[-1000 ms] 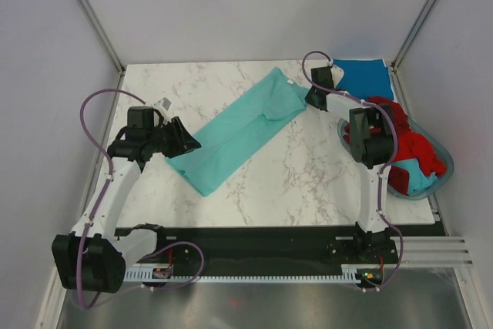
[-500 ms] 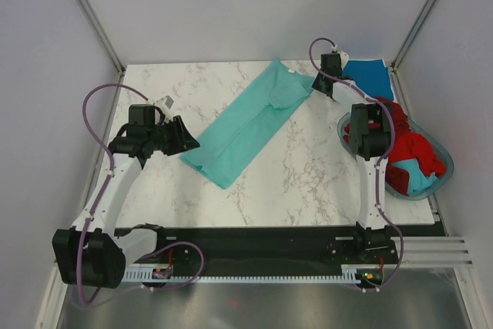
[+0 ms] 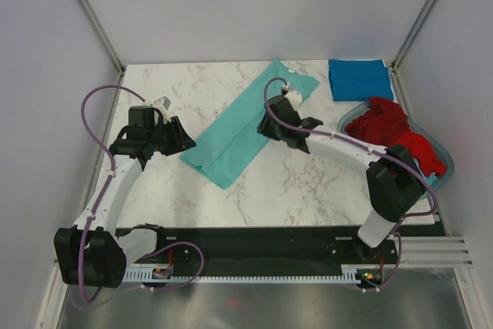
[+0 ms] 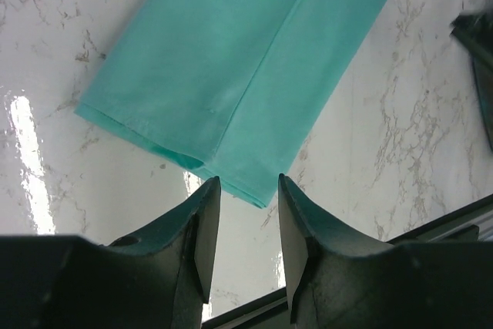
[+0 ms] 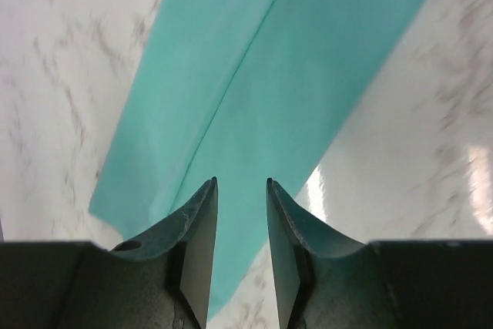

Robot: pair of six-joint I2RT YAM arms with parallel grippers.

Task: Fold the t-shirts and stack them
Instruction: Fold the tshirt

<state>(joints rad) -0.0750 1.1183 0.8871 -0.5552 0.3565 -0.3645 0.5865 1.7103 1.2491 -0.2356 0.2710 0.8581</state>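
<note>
A light teal-green t-shirt (image 3: 246,125) lies folded into a long strip, running diagonally across the marble table. It also shows in the left wrist view (image 4: 246,59) and the right wrist view (image 5: 262,90). A folded blue t-shirt (image 3: 360,78) lies flat at the back right. Red t-shirts (image 3: 385,125) lie heaped in the basket. My left gripper (image 3: 183,140) is open and empty just left of the strip's near end (image 4: 243,182). My right gripper (image 3: 266,125) is open and empty above the strip's middle (image 5: 241,182).
A translucent blue-grey oval basket (image 3: 443,161) stands at the right edge, holding the red shirts and a bit of teal cloth. Grey walls close in the table on three sides. A black rail (image 3: 254,238) runs along the near edge.
My right arm let go of the strip's far end and swung left and nearer, over the strip's middle. The teal shirt's far end now lies flat. My left arm has barely moved.
</note>
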